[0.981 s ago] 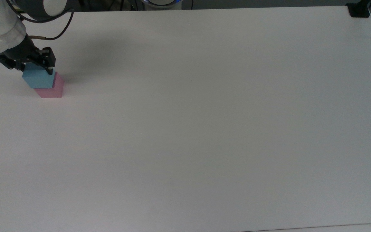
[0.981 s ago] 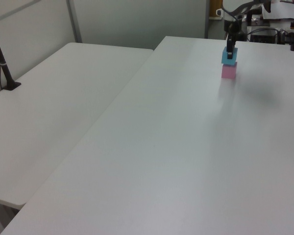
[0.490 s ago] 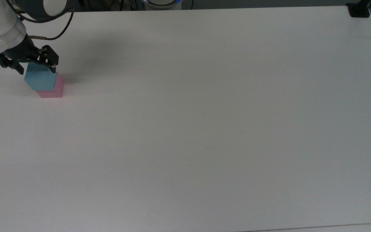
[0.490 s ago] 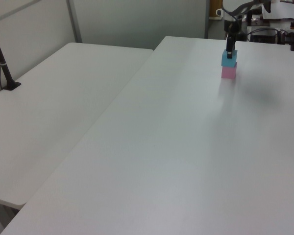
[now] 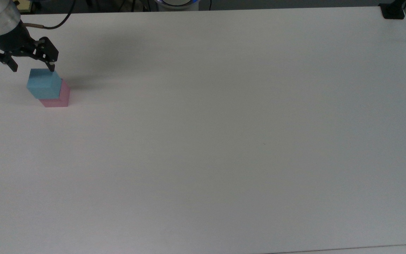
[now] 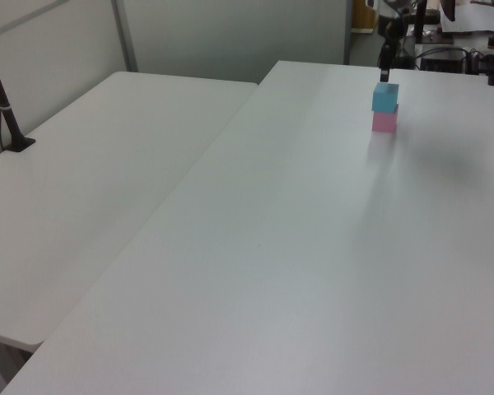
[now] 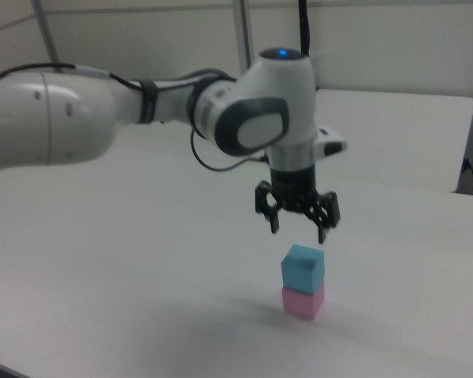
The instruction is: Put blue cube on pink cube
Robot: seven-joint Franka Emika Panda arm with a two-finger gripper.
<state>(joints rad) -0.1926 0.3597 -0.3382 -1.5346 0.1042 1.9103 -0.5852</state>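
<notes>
Blue cube stacked on pink cube, near the top view's left edge of white counter. Blue cube's faces roughly in line with the pink cube's in the right view, pink cube flat on the counter. Hand released, fingers spread wide, empty, hanging just above the blue cube with a clear gap in the right view. In the top view, hand up-left of the stack, one fingertip overlapping the blue cube's upper edge. Second pale tabletop alongside at the left view's left.
</notes>
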